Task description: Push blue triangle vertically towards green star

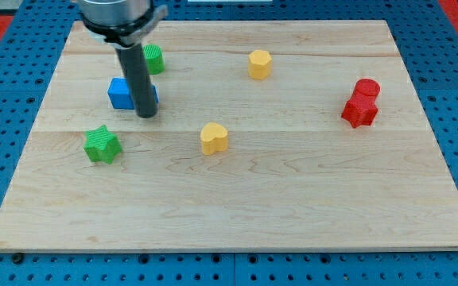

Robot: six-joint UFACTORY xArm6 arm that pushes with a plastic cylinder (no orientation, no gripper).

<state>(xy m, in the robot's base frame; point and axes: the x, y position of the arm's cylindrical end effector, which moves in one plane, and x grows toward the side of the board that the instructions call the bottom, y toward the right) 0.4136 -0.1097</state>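
- Since the arm ends in a plain rod, there is no pincer to call wide, narrow or holding; my tip (pixel 146 115) rests on the board, in front of the blue block
- Partly hidden behind the rod, the blue block (pixel 122 93) cannot be confirmed as a triangle
- The green star (pixel 102 144) lies below it and slightly to the view's left, near but apart
- A green block (pixel 154 59) sits just above the rod
- I judge the push barely begun: a gap remains, and my tip would need to get above the blue block
- Further out lie two yellow blocks (pixel 214 137) (pixel 260 63) and two touching red blocks (pixel 362 102)
- No containers appear on the wooden board (pixel 253 206)
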